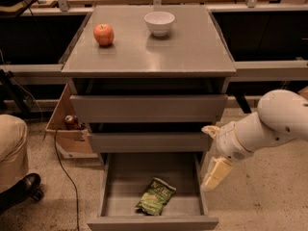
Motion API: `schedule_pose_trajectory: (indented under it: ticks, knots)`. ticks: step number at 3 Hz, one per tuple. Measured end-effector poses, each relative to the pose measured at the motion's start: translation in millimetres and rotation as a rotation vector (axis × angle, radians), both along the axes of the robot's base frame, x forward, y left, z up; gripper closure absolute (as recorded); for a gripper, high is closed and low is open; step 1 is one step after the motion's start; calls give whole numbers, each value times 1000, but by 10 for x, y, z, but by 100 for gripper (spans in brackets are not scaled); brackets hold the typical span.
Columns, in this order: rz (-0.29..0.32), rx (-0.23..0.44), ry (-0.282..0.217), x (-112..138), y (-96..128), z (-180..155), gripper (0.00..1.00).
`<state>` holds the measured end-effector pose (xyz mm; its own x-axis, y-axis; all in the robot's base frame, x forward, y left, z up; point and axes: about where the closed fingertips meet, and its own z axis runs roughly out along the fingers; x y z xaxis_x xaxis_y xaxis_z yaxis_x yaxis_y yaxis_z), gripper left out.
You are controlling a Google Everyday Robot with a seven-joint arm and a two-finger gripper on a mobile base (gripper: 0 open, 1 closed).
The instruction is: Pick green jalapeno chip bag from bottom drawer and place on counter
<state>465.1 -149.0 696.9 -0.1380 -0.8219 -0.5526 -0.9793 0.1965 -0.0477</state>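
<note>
Beside the pulled-out bottom drawer (144, 171), the robot's hand (215, 174) is hanging just outside the right wall, pointing down.
The green jalapeno chip bag (155, 196) is lying flat on the drawer floor near the front, open to a reach from above. The table (192, 47) on top is carrying an apple (103, 34) and a white bowl (159, 22) towards the back. The hand is fully open, and the bag is not in it. The drawer front is running off the lower edge.
</note>
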Motion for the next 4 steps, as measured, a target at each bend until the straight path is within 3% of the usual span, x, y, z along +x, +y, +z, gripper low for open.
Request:
schedule_pose_trajectory:
  ticks: [2,3,4]
  knots:
    - [-20,38,-10,49,76,-108,0]
    - [-55,135,-36,214,213,-362,0]
    - [-89,266,-57,520,385,-844,0]
